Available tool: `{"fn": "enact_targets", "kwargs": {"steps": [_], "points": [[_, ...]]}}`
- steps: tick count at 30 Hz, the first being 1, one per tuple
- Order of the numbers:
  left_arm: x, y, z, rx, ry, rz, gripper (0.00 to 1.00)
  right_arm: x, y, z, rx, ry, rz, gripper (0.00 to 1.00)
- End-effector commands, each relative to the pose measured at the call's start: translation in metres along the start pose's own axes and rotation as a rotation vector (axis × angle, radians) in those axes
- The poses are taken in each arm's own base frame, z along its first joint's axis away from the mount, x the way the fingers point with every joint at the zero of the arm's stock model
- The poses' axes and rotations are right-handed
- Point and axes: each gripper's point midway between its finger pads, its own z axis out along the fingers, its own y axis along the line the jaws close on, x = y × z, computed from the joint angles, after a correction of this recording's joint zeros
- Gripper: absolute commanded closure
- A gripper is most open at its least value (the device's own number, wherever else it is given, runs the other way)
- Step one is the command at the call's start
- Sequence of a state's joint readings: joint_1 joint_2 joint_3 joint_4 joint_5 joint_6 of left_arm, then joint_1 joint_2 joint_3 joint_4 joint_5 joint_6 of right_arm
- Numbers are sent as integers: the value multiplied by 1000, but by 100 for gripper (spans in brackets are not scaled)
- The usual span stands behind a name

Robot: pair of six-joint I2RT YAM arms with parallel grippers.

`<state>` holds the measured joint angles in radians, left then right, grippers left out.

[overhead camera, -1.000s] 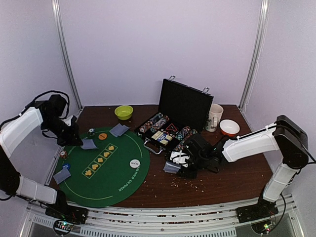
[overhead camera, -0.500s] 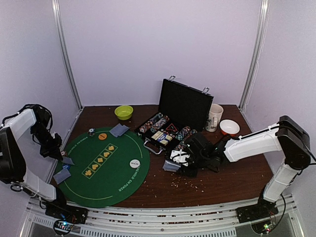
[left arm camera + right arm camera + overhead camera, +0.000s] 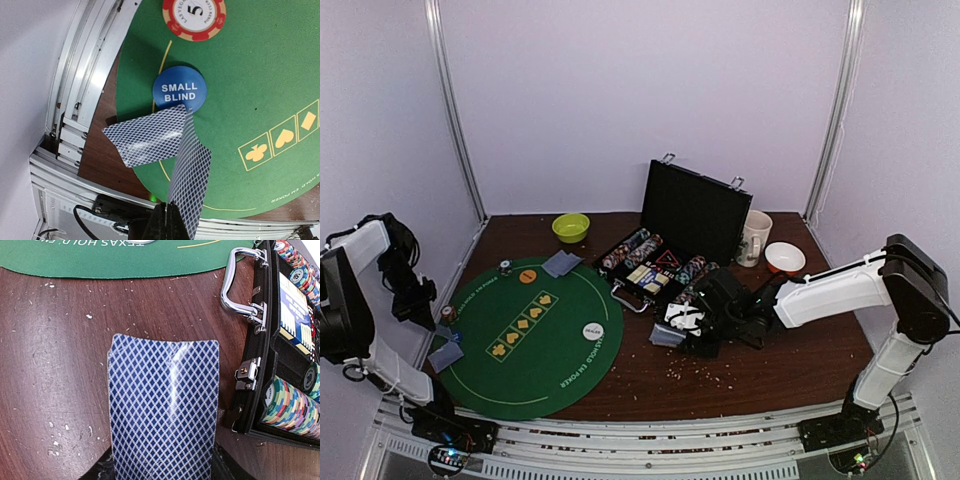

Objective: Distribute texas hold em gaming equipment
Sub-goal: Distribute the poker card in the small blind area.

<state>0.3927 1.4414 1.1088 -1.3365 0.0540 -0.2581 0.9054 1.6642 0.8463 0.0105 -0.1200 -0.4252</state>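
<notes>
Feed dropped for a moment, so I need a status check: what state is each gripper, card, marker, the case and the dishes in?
Left gripper, shut on one card.
Right gripper, closed on the card stack, backs up.
Chip case, open, lid upright.
Small blind button, flat on the mat, label up.
Loose card, face down, across the mat edge.
Dealer disc, flat on the mat.
Mug, upright.
Green bowl, upright.

Blue button: "SMALL BLIND". Red chip: "LAS VEGAS", "5". Green mat edge: "TEXAS HOLD", cut off.
</notes>
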Motion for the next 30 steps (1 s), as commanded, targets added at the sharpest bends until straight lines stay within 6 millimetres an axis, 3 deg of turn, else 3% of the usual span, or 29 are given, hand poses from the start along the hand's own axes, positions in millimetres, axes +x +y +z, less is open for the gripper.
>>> {"fn": "enact_targets", "kwargs": {"steps": [1, 20, 30], "points": [[-2, 4, 5, -11, 35, -3, 100, -5, -5, -7, 27, -21, -17, 46], [-2, 8, 17, -15, 80, -21, 100, -3, -3, -4, 15, -11, -20, 46], [0, 6, 21, -5, 94, -21, 92, -3, -4, -5, 19, -10, -22, 46]]}}
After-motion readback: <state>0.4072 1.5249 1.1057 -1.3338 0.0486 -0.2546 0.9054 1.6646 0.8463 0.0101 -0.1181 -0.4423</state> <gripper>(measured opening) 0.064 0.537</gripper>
